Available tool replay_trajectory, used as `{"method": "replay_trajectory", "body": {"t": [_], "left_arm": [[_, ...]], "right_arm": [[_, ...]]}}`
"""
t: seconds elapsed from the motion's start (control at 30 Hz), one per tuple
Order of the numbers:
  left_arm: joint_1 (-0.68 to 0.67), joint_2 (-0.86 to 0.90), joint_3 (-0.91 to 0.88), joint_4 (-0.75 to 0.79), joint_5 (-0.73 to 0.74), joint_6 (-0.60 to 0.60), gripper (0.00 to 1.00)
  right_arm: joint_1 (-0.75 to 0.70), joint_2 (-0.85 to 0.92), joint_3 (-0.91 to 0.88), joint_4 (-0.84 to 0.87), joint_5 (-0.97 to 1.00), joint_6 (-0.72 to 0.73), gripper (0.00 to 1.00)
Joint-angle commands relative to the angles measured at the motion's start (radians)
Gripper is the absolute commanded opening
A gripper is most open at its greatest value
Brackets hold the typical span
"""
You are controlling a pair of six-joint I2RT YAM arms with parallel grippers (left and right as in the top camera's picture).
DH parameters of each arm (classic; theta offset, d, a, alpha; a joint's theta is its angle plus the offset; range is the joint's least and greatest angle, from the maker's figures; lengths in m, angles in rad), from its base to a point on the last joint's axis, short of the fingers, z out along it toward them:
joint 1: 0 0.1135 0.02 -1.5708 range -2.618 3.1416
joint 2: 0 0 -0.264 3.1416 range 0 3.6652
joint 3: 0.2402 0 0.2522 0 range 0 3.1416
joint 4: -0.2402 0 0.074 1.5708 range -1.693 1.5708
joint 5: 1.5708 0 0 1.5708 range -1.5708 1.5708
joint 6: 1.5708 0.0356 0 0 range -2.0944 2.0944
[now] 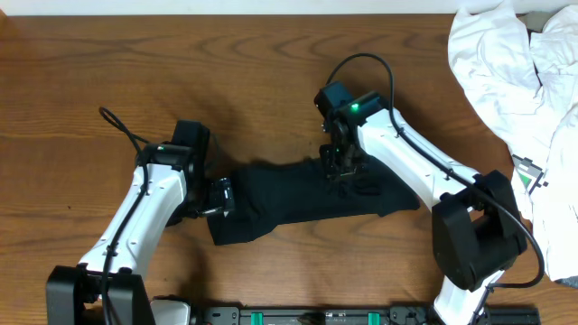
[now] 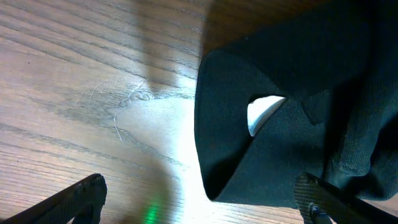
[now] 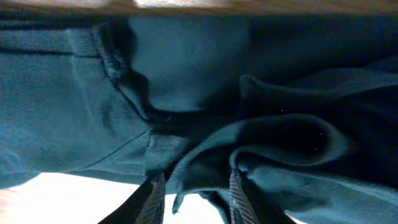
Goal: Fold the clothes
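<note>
The clothes (image 1: 289, 203), a black garment, lie bunched in a long strip on the wooden table (image 1: 108, 63) between the two arms. At their left end is my left gripper (image 1: 221, 194), wide open. In the left wrist view a folded corner of the clothes (image 2: 249, 155) with a small white tag (image 2: 264, 113) lies just ahead of the left gripper (image 2: 199, 208). My right gripper (image 1: 341, 170) is held above the garment, just right of its middle. In the right wrist view its fingers (image 3: 155, 196) stand apart, and a loose hem of the clothes (image 3: 199, 155) hangs between them.
White garments (image 1: 510, 81) are piled at the table's back right and run down the right edge. A small white and green tag (image 1: 531, 173) lies by the right arm's base. Bare wood lies to the left and behind.
</note>
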Motion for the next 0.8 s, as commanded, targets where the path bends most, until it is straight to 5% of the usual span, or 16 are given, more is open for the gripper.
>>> {"method": "replay_trajectory", "body": {"t": [0.0,0.2,0.77], "left_arm": [[0.003,-0.016,0.021,-0.002,0.000,-0.005,0.98],[0.003,-0.016,0.021,-0.002,0.000,-0.004,0.98],[0.003,-0.016,0.021,0.002,0.000,-0.005,0.98]], "right_arm": [[-0.006,0.010,0.017,0.006,0.032,-0.023,0.33],[-0.045,-0.001,0.018,-0.019,0.132,-0.012,0.20],[-0.228,-0.108,-0.007,-0.071,0.174,0.008,0.28]]}}
